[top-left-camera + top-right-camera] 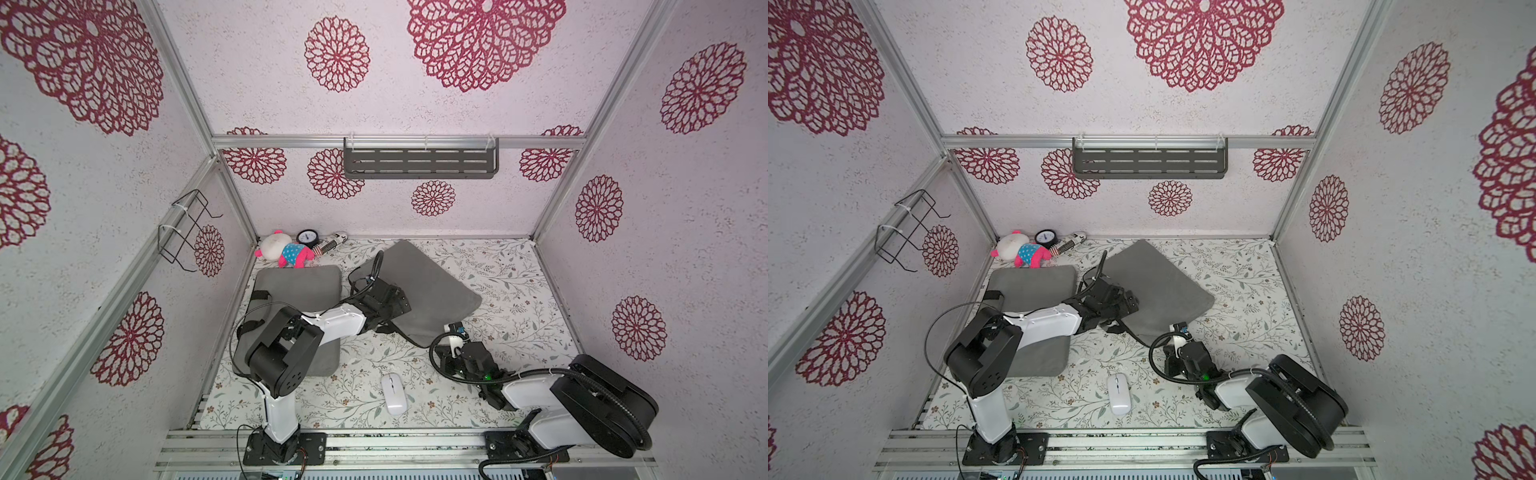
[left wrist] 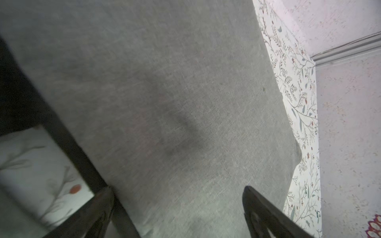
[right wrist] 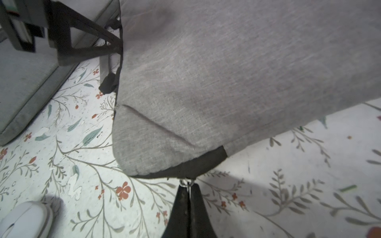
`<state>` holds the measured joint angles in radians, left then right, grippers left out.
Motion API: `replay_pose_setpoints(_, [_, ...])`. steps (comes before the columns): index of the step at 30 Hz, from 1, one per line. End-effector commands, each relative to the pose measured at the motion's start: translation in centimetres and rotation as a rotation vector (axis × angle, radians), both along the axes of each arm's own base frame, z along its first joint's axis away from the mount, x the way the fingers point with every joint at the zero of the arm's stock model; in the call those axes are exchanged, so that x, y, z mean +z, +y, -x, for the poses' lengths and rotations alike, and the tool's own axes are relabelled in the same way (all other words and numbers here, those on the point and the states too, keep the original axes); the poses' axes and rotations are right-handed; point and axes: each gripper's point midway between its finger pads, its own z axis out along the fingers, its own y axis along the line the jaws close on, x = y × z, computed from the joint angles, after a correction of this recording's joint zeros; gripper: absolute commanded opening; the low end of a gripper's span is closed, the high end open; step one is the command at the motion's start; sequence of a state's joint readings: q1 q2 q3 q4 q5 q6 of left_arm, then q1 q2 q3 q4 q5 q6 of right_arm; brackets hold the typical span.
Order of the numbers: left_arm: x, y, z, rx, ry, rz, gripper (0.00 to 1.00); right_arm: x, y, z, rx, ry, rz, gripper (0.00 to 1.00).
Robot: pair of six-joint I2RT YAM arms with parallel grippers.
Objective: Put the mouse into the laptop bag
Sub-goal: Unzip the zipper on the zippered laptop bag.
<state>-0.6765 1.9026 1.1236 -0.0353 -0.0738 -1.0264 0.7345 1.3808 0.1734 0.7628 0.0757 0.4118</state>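
Observation:
The white mouse point(image 1: 392, 392) point(image 1: 1119, 392) lies on the floral table near the front edge, apart from both grippers; it also shows in the right wrist view as the mouse point(image 3: 22, 220). The grey laptop bag point(image 1: 432, 282) point(image 1: 1163, 278) lies flat and angled in the middle. My right gripper point(image 3: 186, 186) is shut on the bag's metal zipper pull point(image 3: 186, 183), at the black-edged near corner of the bag point(image 3: 226, 72). Over the bag's left part, my left gripper point(image 2: 177, 190) point(image 1: 390, 299) stands wide open above the grey fabric point(image 2: 165, 103), holding nothing.
A second grey padded case point(image 1: 299, 286) lies on the left under the left arm. A plush toy point(image 1: 286, 249), a small clock point(image 1: 308, 237) and a striped toy point(image 1: 332, 243) sit in the back left corner. A shelf point(image 1: 419, 160) and a wire rack point(image 1: 187, 228) hang on the walls.

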Motion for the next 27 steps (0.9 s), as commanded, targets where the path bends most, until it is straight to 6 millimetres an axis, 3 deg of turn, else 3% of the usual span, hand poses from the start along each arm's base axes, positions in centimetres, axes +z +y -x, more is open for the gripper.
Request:
replay_pose_setpoints(1, [0.8,-3.1,-0.6,-0.035,-0.024,0.066,0.96,0.5,-0.1,0.3,-0.011,0.007,-0.032,0.0])
replay_pose_setpoints(2, [-0.3,-3.6,-0.6,-0.042,-0.006,0.059,0.93,0.4,-0.1,0.4,-0.005,0.007,-0.035,0.0])
replay_pose_setpoints(6, [-1.1,-4.9,-1.0,-0.051,0.005,0.07,0.61,0.4,0.7,1.0,0.031,0.009,-0.046,0.0])
replay_pose_setpoints(9, [-1.3,-5.6,-1.3,-0.055,0.011,0.086,0.53,0.7,1.5,1.3,0.056,0.006,-0.057,0.0])
replay_pose_setpoints(14, [-0.7,-6.9,-1.1,-0.072,-0.002,0.103,0.54,1.2,2.3,1.1,0.044,0.022,-0.072,0.0])
replay_pose_setpoints(20, [0.8,-7.7,-0.6,-0.091,-0.036,0.114,0.56,0.9,1.2,-0.5,-0.121,0.088,-0.075,0.0])
replay_pose_setpoints(23, [2.5,-6.9,-0.6,-0.077,-0.087,0.117,0.63,0.5,0.0,-1.1,-0.238,0.127,-0.078,0.0])
replay_pose_setpoints(27, [7.3,-4.1,-0.4,-0.025,-0.214,0.106,0.82,0.5,-2.1,-1.9,-0.388,0.158,-0.036,0.0])
